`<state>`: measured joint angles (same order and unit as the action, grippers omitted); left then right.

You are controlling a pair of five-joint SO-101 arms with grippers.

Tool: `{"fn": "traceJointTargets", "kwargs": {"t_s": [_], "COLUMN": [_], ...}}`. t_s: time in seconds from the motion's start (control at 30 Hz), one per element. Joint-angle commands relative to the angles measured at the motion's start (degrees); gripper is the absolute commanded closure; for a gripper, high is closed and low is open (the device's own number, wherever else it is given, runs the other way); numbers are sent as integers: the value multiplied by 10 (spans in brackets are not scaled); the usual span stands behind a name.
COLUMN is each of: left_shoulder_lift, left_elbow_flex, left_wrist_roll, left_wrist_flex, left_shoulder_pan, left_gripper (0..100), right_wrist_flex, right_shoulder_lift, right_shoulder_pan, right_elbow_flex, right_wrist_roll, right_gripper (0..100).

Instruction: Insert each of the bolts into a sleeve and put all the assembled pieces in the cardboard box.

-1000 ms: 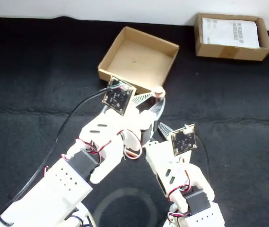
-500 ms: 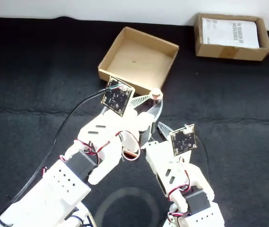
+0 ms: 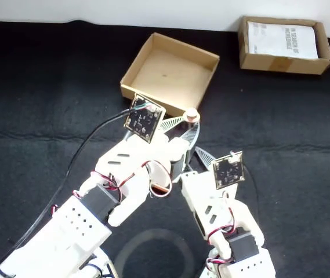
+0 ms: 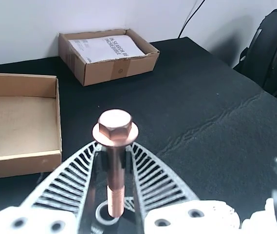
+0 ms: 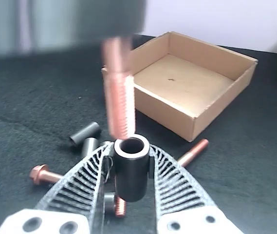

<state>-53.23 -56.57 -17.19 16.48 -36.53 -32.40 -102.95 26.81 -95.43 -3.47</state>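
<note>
Left hand [image 4: 115, 147] is closed on a copper bolt [image 4: 114, 170], its two ribbed fingers pinching the shank just under the flanged hex head. The bolt stands upright, head up and threaded end down. Right hand [image 5: 131, 155] sits close below and clamps a black sleeve [image 5: 130, 171] between its fingers, also upright, with the open mouth facing up. The bolt's threaded tip is right at the rim of that mouth, toward one side (whether it has entered the bore at all, I cannot tell).

From above, the two arms meet over the black table [image 3: 37, 87], just in front of the near wall of the cardboard box [image 3: 170, 72]. The box is open-topped and its floor is bare.

On the table beneath the hands lies a loose sleeve [image 5: 84, 132] on its side, with a second loose sleeve [image 5: 90, 145] just beside it. A spare bolt [image 5: 42, 173] lies to one side of the held sleeve. Another spare bolt [image 5: 193, 152] lies on the other side, near the box wall. A smaller box [image 3: 280, 63] with a printed sheet in it sits at the table's far edge, well apart from the hands.
</note>
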Motion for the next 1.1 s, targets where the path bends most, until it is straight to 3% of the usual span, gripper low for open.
{"fn": "traceJointTargets", "kwargs": {"t_s": [0.0, 0.3, 0.47, 1.07], "left_shoulder_lift": [-16, -14, -13, 15], "left_elbow_flex": [-2, -4, -3, -47], "left_wrist_roll": [2, 3, 58, 38], "left_wrist_flex": [-2, -56, -112, -114], "left_shoulder_pan": [6, 6, 1, 2], "left_gripper": [991, 991, 991, 991], "right_wrist_flex": [8, 7, 7, 7], "right_shoulder_lift": [1, 1, 1, 1], "right_shoulder_pan": [-15, -13, -13, -13], "right_elbow_flex": [-34, -34, -34, -34], "right_wrist_roll": [-2, -2, -2, -2], "right_gripper": [992, 992, 992, 992]}}
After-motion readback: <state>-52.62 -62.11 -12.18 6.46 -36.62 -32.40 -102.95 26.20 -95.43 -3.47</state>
